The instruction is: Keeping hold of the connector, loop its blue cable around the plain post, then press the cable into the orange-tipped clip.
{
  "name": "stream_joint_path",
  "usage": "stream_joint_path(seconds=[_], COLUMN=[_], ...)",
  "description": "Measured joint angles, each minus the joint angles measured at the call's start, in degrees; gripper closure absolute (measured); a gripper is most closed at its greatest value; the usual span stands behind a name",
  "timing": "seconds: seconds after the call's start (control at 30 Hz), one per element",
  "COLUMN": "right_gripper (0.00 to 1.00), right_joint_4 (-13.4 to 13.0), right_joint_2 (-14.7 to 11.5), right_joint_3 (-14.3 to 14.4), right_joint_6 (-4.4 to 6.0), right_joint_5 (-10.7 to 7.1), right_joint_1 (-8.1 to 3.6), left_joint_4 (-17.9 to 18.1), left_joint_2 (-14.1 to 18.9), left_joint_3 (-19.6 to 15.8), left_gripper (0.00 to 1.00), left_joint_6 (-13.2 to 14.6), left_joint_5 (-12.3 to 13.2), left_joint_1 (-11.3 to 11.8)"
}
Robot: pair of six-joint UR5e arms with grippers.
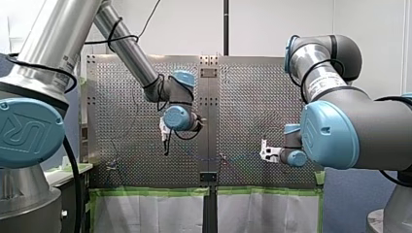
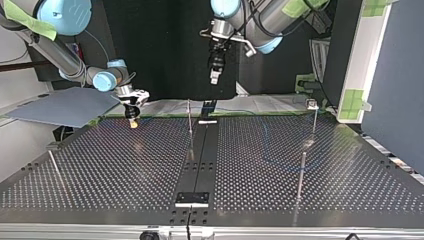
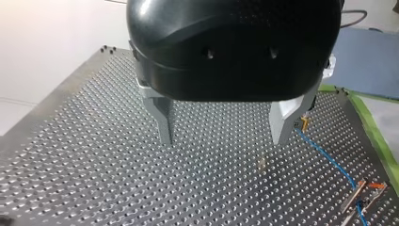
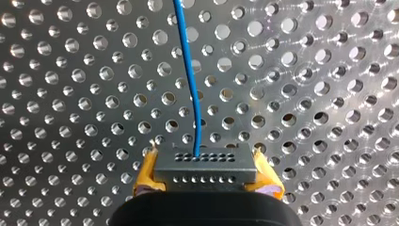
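The right jaws are closed on the connector (image 4: pixel 205 170), which sits crosswise between the yellow pads (image 4: pixel 147 175), over the perforated surface (image 4: pixel 70 94). The blue cable (image 4: pixel 190 80) leaves the top face of the connector and runs straight ahead over the surface. The left jaws stand open above the surface. The cable lies to one side of them, outside their gap, and runs close by the orange-tipped clip (image 3: pixel 374 187).

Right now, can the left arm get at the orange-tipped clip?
Probably yes. The left gripper hangs open and empty above the table, and the orange-tipped clip stands off to one side of it. No post or arm stands between them; only the blue cable runs toward the clip.
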Motion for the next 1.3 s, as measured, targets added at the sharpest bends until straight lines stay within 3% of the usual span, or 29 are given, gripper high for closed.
stream_joint_path(seconds=[0.17,0.4,0.57,0.77,0.93,1.3], right_gripper=[1.00,1.00,1.00,1.00,1.00,1.00], right_joint_4=[0.6,2.7,4.2,6.3,7.4,7.6], right_joint_2=[0.0,-0.9,-2.8,-5.8,-7.0,-7.1], right_joint_3=[-0.1,-0.1,-0.1,-0.1,-0.1,-0.1], right_joint_6=[-0.81,-1.88,-2.51,-4.14,-5.02,-4.95], right_joint_5=[0.79,3.55,4.68,5.14,5.22,5.23], right_joint_1=[-0.09,-0.36,-0.09,0.68,1.38,1.69], left_joint_4=[0.3,2.0,4.9,7.6,7.9,8.0], left_joint_2=[3.0,6.9,10.0,12.8,13.3,13.4], left_joint_3=[-3.0,-6.9,-10.0,-13.1,-15.7,-19.6], left_gripper=[0.00,0.00,0.00,0.00,0.00,0.00], left_joint_6=[-0.1,-0.3,-1.4,-1.8,-1.8,-1.8], left_joint_5=[-0.1,0.1,0.2,0.4,0.5,0.4], left_joint_1=[0.0,0.3,0.5,0.7,0.5,0.8])
